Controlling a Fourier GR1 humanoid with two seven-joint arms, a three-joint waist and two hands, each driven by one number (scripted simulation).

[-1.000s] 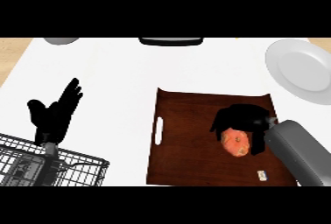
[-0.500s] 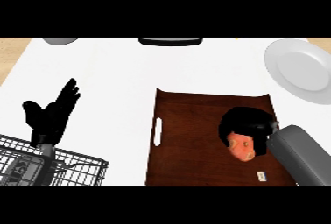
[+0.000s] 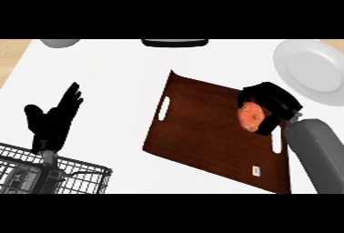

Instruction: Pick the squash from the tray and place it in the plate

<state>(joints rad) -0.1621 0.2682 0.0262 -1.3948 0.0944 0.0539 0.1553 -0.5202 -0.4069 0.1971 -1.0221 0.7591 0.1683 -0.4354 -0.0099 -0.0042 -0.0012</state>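
Orange squash [image 3: 252, 115]: gripped by curled right hand [image 3: 274, 103] fingers, over tray [image 3: 201, 132].
Left hand [image 3: 52, 119]: open, resting.
Risk: squash could slip before plate [image 3: 310, 70] is reached.

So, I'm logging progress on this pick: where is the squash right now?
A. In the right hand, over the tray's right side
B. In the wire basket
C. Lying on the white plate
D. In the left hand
A: the right hand curls round the orange squash above the brown tray, short of the plate.
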